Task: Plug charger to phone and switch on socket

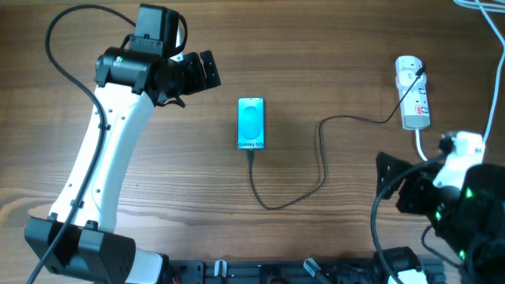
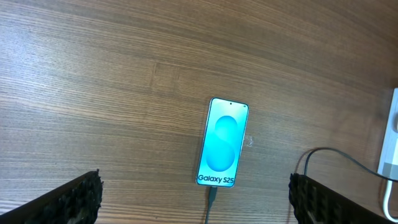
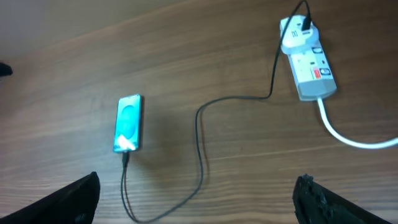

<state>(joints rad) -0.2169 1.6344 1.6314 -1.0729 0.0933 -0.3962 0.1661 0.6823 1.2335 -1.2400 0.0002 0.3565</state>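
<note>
Over the counter (image 1: 316, 47), left gripper (image 1: 207, 69) and right gripper (image 1: 392, 183) spread wide, empty. Socket (image 1: 413, 95) far right — switch unreadable, likely left to flip. Phone (image 1: 251, 123) centred, lit. Charger (image 1: 323, 158) tip apparently seated in its near end — plugging seemingly done.

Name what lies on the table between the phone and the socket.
Only the charger, its thin black cable looping from the phone to the socket across bare wooden table; the overhead view shows it.

socket (image 2: 390, 134): cut off at the left wrist view's right edge
red markings (image 3: 316, 73): too small to read
white cord (image 3: 360, 143): runs off frame, right
charger (image 3: 200, 143) tip at phone (image 3: 129, 122): blurred
</note>
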